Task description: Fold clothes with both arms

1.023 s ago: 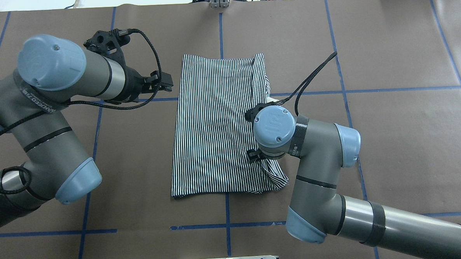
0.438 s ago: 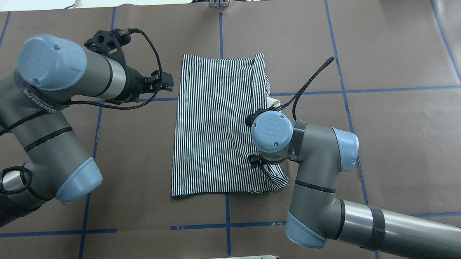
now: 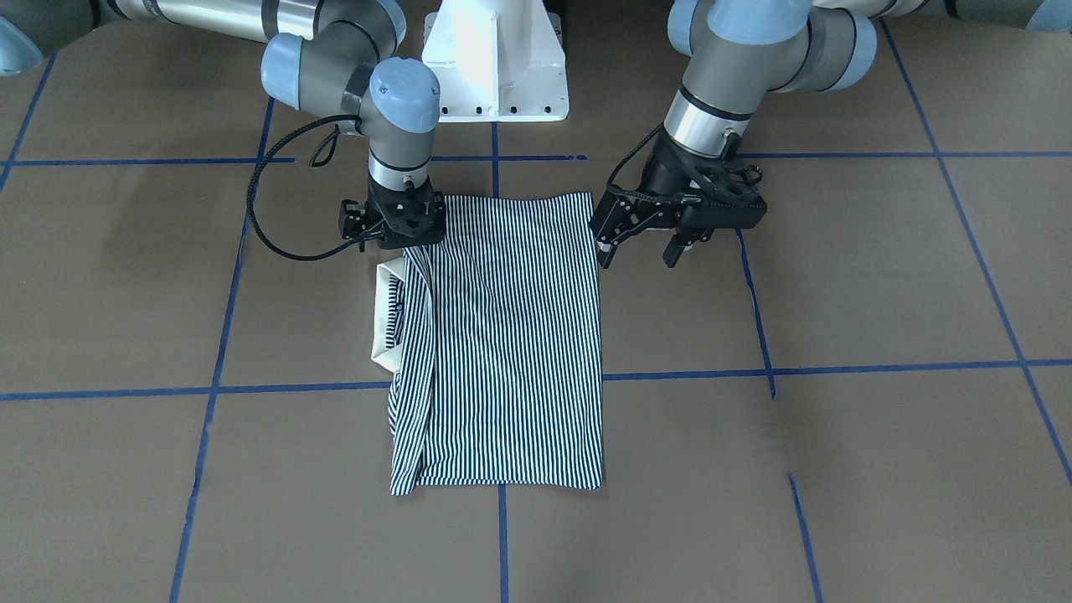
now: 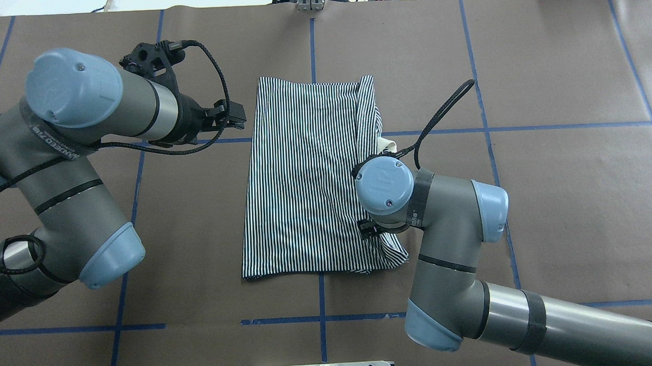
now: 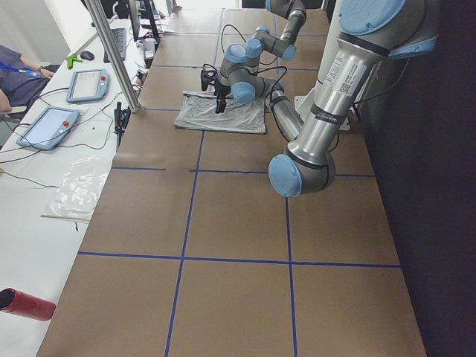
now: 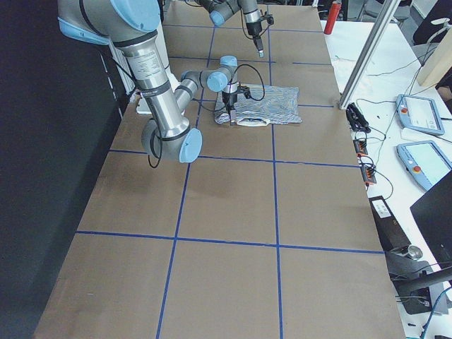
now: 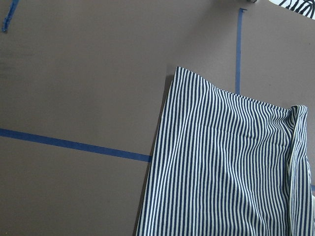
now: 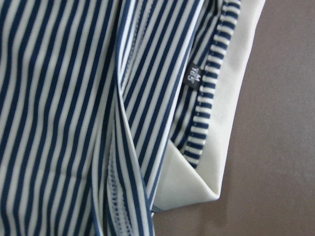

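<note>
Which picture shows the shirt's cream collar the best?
The right wrist-mounted view: the plain cream collar of the navy-and-white striped polo shirt is close up and sharp. The front-facing view shows a small cream strip, overhead only a tip, the side views almost nothing.

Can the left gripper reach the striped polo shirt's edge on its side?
Probably yes: the black two-finger left gripper hangs open right beside the navy-and-white striped polo shirt, with only bare brown table between.
</note>
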You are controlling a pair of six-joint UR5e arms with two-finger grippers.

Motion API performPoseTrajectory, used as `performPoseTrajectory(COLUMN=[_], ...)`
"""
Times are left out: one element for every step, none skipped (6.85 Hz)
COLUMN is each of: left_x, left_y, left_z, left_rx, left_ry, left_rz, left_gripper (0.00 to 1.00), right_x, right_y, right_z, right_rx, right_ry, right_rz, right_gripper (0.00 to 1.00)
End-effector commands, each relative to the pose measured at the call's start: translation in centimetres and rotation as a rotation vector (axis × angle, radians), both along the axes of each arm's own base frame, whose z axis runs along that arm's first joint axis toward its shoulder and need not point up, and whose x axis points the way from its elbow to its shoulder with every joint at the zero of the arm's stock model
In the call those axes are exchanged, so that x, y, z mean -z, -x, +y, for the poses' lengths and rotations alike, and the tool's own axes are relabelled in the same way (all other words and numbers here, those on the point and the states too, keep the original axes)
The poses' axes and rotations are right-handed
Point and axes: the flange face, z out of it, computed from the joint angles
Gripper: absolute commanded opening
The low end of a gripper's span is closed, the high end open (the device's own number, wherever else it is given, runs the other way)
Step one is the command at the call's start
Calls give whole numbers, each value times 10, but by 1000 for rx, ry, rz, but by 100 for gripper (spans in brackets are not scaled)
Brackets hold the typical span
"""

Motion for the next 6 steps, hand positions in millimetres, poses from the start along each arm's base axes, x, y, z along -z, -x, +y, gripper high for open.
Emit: performPoseTrajectory(left_x=[1, 2, 2, 2, 3, 3], left_y=[-1, -1, -1, -1, -1, -1], left_z=[1, 1, 0, 0, 0, 0], left_rx=[-2, -2, -1, -1, -1, -2], left_ry=[-1, -6, -7, -7, -13, -13], left_rz=[1, 7, 11, 11, 18, 18], left_gripper=[100, 100, 100, 100, 100, 100], right_x=[-4, -7, -18, -31, -53, -49], right_y=[-11, -15, -19, -33, -49, -63], right_z=[-2, -4, -4, -11, -12, -16], right_rx=[-8, -13, -18, -35, -45, -21], right_ry=[17, 25, 31, 39, 43, 25], right_rz=[38, 55, 77, 94, 120, 120], right_gripper=[100, 100, 100, 100, 100, 100])
